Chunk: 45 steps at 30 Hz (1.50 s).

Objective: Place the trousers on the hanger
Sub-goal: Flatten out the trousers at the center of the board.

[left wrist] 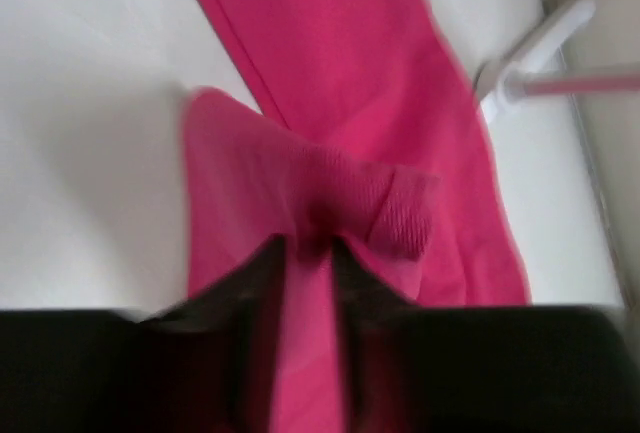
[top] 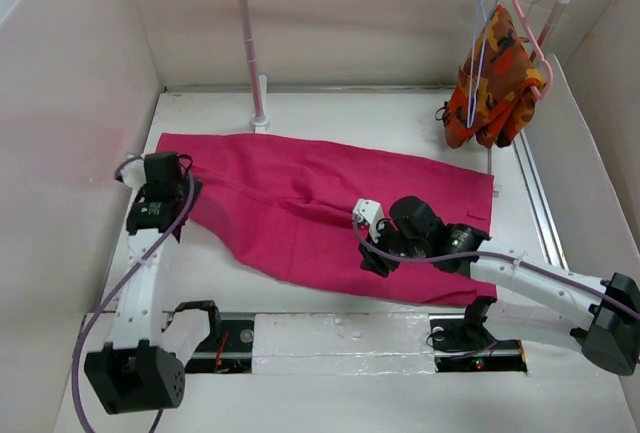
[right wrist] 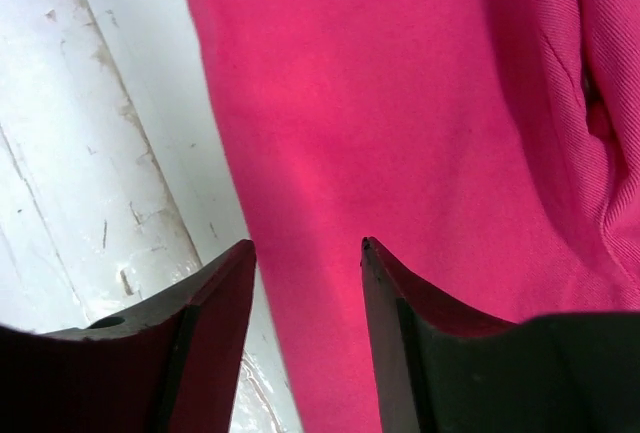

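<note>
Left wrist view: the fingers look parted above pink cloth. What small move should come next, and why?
Probably lower the left gripper a little. Its fingers are parted above a bunched fold of the trousers, while the rest lies flat on the table; the right gripper is open above the cloth's near edge, gripping nothing. A short move down would bring the fold nearer.

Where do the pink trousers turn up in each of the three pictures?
Top external: the trousers lie spread across the middle of the white table.
Left wrist: the trousers fill the centre and upper right, a fold beyond the left gripper's parted fingers.
Right wrist: the trousers cover the right two-thirds, beneath the open right gripper.
Shared landmark: the white table, bare at left in both wrist views.
</note>
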Each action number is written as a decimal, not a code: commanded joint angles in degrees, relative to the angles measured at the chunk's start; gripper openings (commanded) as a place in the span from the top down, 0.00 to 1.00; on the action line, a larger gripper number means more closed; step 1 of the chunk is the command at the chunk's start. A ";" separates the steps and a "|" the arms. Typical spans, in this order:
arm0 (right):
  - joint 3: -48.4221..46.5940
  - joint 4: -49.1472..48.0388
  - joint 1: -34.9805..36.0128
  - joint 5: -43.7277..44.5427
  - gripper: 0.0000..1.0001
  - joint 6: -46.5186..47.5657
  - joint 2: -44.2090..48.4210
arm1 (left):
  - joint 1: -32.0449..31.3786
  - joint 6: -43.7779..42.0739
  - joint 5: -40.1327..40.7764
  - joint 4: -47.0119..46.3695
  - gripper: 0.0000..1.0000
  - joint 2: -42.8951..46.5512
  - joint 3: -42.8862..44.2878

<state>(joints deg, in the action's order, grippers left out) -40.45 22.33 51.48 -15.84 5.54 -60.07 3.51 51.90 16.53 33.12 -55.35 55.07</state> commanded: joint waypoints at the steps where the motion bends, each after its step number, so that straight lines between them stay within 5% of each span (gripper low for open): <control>1: -1.21 -2.11 0.55 2.38 0.48 1.05 -0.30 | -0.08 0.66 -16.24 -9.71 0.73 -4.14 -10.92; 2: -1.56 -1.94 0.55 2.82 0.45 0.96 -0.83 | -0.08 0.66 -22.19 -14.79 0.67 -5.28 -14.25; 6: -3.41 1.75 0.55 6.07 0.38 0.09 -2.77 | -0.08 -3.88 -21.63 -17.91 0.34 -7.84 -14.56; 9: -3.32 3.16 -0.94 9.23 0.39 -2.36 -1.02 | -0.08 -8.38 -17.78 -14.16 0.26 -10.28 -7.28; 11: -2.62 4.48 -4.36 11.53 0.76 -3.78 0.65 | -0.08 -12.08 -11.89 -10.72 0.27 -11.80 -0.93; 13: -2.10 5.44 -8.48 11.44 1.00 -5.45 2.06 | -0.08 -12.53 -7.33 -7.74 0.28 -13.72 2.57; 16: -1.39 8.34 -17.45 12.75 1.00 -7.82 5.48 | -0.08 -8.68 1.64 -3.33 0.24 -12.86 2.60; 19: -0.69 10.72 -27.55 13.90 0.76 -8.61 8.91 | 4.03 -8.48 -2.80 -7.88 0.17 -9.87 -6.44; 21: 0.10 11.68 -32.65 14.34 0.47 -9.49 10.41 | 9.13 -8.48 -8.09 -10.71 0.17 -10.91 -11.55; 23: 0.81 13.09 -40.39 15.39 0.34 -10.54 11.56 | 11.33 -6.56 -8.63 -9.93 0.17 -12.40 -13.49; 28: 0.45 13.10 -54.09 17.86 0.29 -13.19 9.98 | 11.35 -4.18 -4.67 -8.60 0.17 -10.22 -15.34; 32: 2.56 4.60 -70.94 16.28 0.29 -11.00 -0.26 | 11.35 -3.56 -6.59 -13.06 0.17 -5.65 -18.67; 34: 1.34 -0.23 -77.63 4.94 0.26 -8.63 -8.95 | 11.35 -4.00 -10.01 -15.10 0.18 -3.63 -19.21; 40: -4.38 -7.28 -78.64 -4.25 0.21 -7.83 -25.34 | 11.35 -6.54 -13.20 -16.51 0.19 -0.37 -20.53; 45: -2.37 -11.15 -79.17 -9.90 0.28 -10.55 -30.72 | 11.35 -8.30 -11.79 -17.65 0.20 1.56 -21.32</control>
<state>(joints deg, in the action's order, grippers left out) -45.41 14.63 -27.38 -18.37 -3.51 -88.20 14.74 45.41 4.97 17.85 -55.05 34.35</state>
